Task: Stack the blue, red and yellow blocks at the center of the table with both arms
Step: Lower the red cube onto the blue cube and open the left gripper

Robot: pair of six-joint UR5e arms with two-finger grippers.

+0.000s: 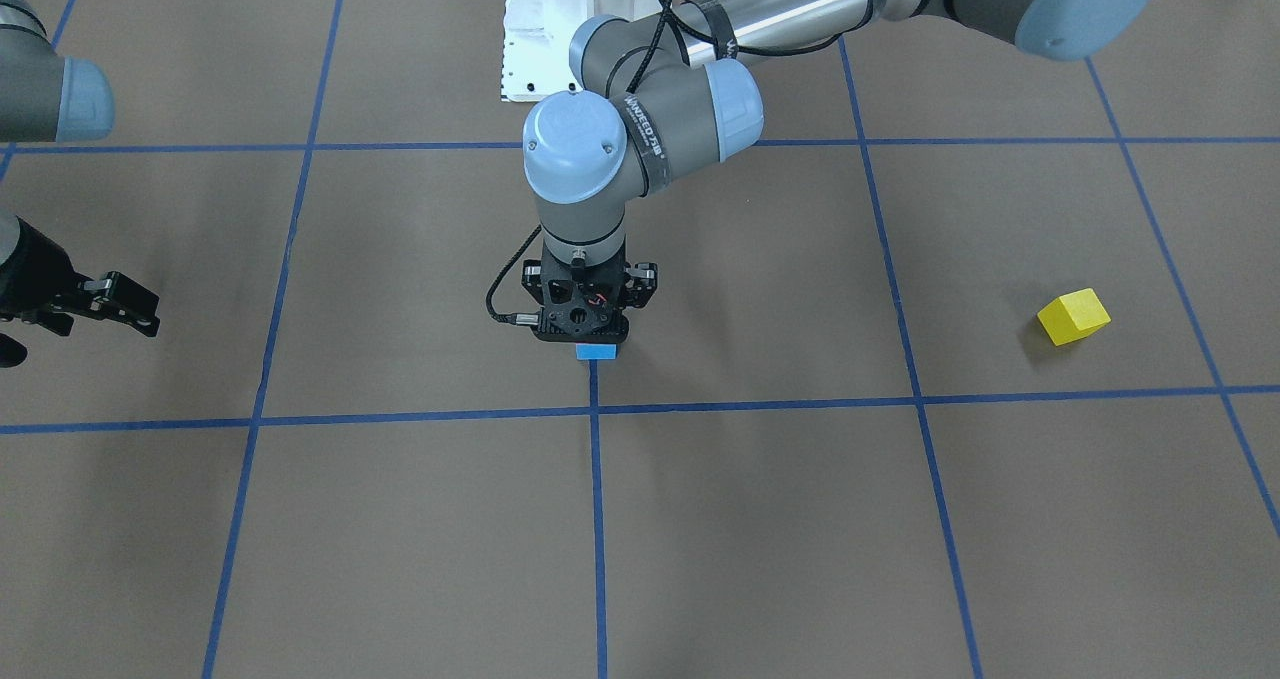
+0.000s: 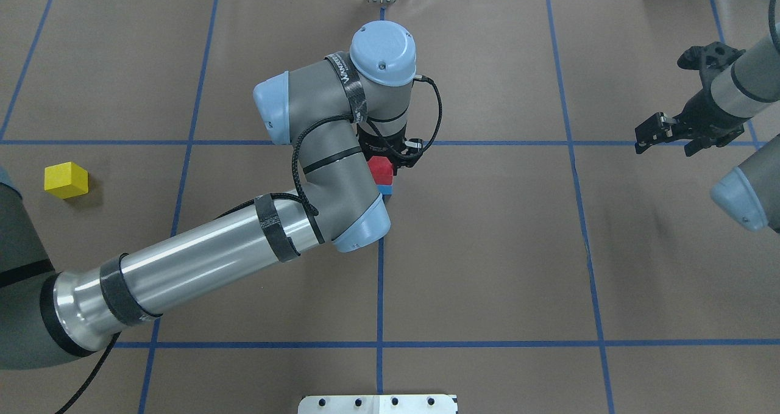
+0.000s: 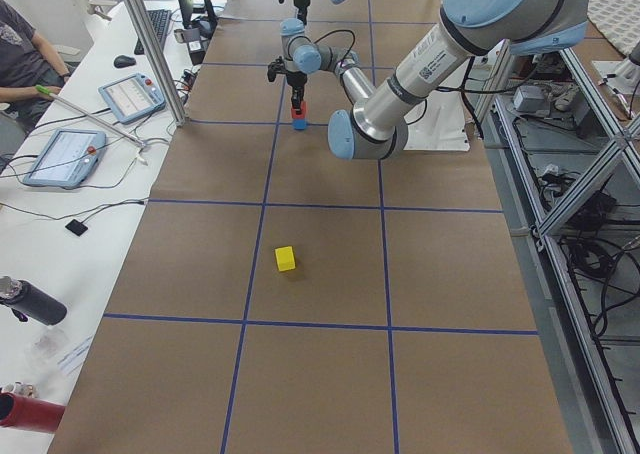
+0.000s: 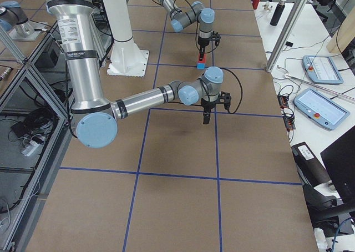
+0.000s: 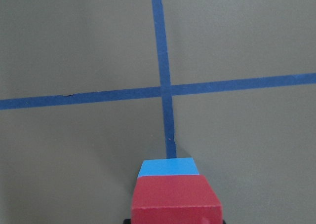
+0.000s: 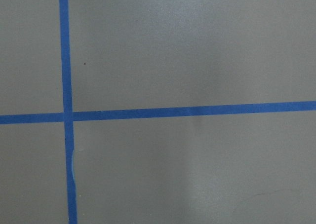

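My left gripper (image 1: 592, 331) stands upright at the table's centre, shut on the red block (image 2: 381, 170). The red block sits right over the blue block (image 2: 386, 189), which lies on a tape line near the cross. The left wrist view shows the red block (image 5: 175, 199) close up, with the blue block's (image 5: 168, 167) far edge showing beyond it. I cannot tell whether the two touch. The yellow block (image 2: 66, 180) lies alone far on my left side. My right gripper (image 2: 665, 144) is open and empty, hovering far out on my right side.
Brown paper with blue tape grid lines (image 6: 66, 116) covers the table. The robot's white base (image 1: 560, 19) is at the back. Tablets and cables (image 3: 65, 154) lie on a side bench, and an operator sits there.
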